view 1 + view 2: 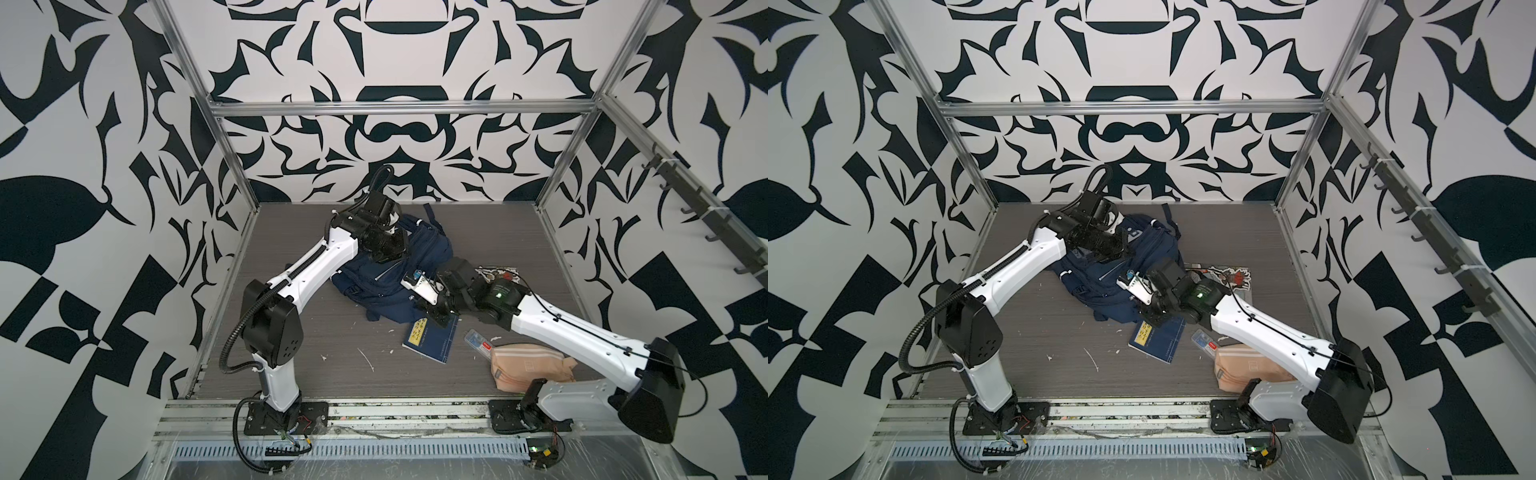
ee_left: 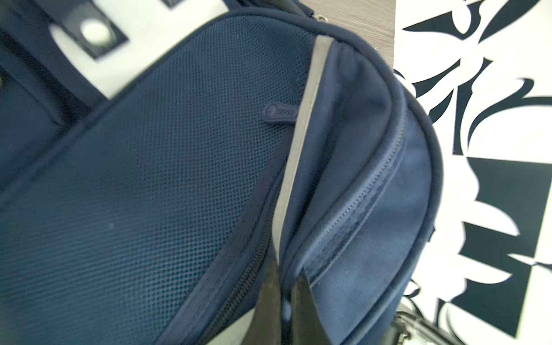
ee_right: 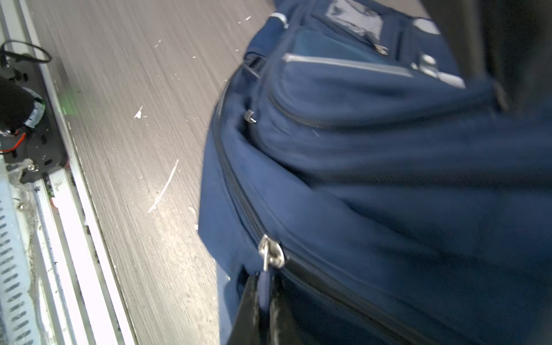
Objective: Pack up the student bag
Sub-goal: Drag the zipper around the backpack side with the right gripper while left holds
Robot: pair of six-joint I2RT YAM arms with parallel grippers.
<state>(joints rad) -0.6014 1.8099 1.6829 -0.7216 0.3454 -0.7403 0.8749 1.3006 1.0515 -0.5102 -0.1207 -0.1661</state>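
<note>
Left gripper (image 2: 285, 300) clenched on a fold of the student bag (image 1: 386, 274), lying on the table (image 1: 332, 365); right gripper (image 3: 264, 295) pinching its zipper pull (image 3: 268, 257). Both cropped at wrist-view edges; right wrist view blurred.

Black-and-white patterned walls (image 1: 399, 54), grey woodgrain table (image 1: 332, 332)

**Two arms at the blue bag**

The student bag (image 1: 1092, 286) lies in the middle of the grey table (image 1: 1038, 374). The left gripper (image 1: 1108, 257) is on its far part. The right gripper (image 1: 1145, 318) is at its near edge, just above a blue notebook (image 1: 1160, 340).
</note>
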